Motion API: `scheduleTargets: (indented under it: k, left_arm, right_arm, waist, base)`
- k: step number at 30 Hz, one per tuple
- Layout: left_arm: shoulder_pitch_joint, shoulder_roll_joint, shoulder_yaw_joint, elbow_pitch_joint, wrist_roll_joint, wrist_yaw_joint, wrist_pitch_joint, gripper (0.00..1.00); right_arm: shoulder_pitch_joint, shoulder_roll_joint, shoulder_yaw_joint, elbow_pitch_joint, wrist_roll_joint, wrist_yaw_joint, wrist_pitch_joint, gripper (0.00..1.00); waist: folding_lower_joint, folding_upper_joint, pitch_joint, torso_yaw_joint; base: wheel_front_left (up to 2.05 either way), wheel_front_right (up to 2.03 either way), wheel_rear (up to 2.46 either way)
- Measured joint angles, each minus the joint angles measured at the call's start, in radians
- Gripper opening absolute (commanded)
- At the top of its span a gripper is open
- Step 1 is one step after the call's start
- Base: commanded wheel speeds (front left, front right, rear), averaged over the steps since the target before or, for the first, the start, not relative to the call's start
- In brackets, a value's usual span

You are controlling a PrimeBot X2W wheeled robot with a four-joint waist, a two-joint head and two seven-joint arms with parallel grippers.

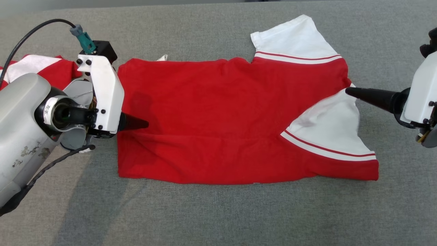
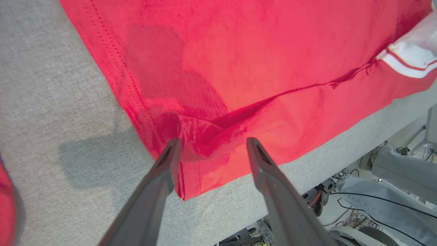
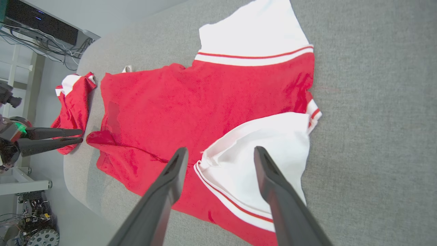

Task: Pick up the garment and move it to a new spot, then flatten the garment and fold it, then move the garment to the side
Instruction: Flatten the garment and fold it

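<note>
You will find no brand or readable writing on the garment (image 1: 218, 119). A small white tag (image 1: 163, 57) projects from its far side, too small to read, and the marking on the left wrist ring is illegible.

The garment, red with white sleeves, lies flat across the middle of the grey desk (image 1: 218, 212), hem toward the left edge and sleeves toward the right edge. The near sleeve (image 1: 331, 133) is folded in over the red body.

The left gripper (image 1: 145, 123) sits at the hem. The left wrist view gives you its fingers spread, with a raised pucker of red cloth between them (image 2: 213, 141) and one fingertip touching it.

The right gripper (image 1: 348, 91) is at the garment's right side. The right wrist view shows its fingers spread above the white near sleeve (image 3: 221, 150), pinching nothing.

A second red-and-white garment (image 1: 41, 68) lies bunched near the desk's left edge. Both wrist views show cables, and the left one alone shows a person's denim-clad legs (image 2: 392, 184) beyond the desk edge
</note>
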Motion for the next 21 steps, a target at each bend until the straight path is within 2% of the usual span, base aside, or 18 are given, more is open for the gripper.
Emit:
scheduleTargets:
  k: [7,11,13,15,17,21]
  left_arm:
    - [0.018,0.005,0.027,0.006,0.051,-0.062,-0.147,1.0]
    - [0.055,0.023,0.053,-0.009,0.135,-0.1,-0.36,1.0]
    - [0.098,0.035,0.062,-0.02,0.177,-0.105,-0.47,1.0]
    - [0.142,0.043,0.075,-0.031,0.212,-0.093,-0.58,1.0]
    - [0.183,0.045,0.079,-0.045,0.257,-0.066,-0.685,1.0]
    - [0.283,0.052,0.108,-0.086,0.316,0.025,-0.895,1.0]
  right_arm:
    - [0.03,-0.056,0.066,-0.035,0.081,0.0,-0.288,1.0]
    - [0.099,-0.104,0.123,-0.081,0.127,0.0,-0.514,1.0]
    - [0.141,-0.135,0.15,-0.104,0.129,0.0,-0.655,1.0]
    - [0.196,-0.174,0.177,-0.12,0.117,0.0,-0.793,1.0]
    - [0.262,-0.183,0.18,-0.126,0.117,0.0,-0.921,1.0]
    - [0.378,-0.207,0.188,-0.14,0.082,0.0,-1.126,1.0]
  waist:
    - [0.0,0.0,-0.064,0.001]
    - [0.0,0.0,-0.107,0.0]
    - [0.0,0.0,-0.126,-0.002]
    - [0.0,0.0,-0.144,-0.002]
    - [0.0,0.0,-0.16,0.001]
    - [0.0,0.0,-0.183,0.009]
  base:
    - [0.0,0.0,0.0]
    - [0.0,0.0,0.0]
    - [0.0,0.0,0.0]
    - [0.0,0.0,0.0]
    - [0.0,0.0,0.0]
    - [0.0,0.0,0.0]
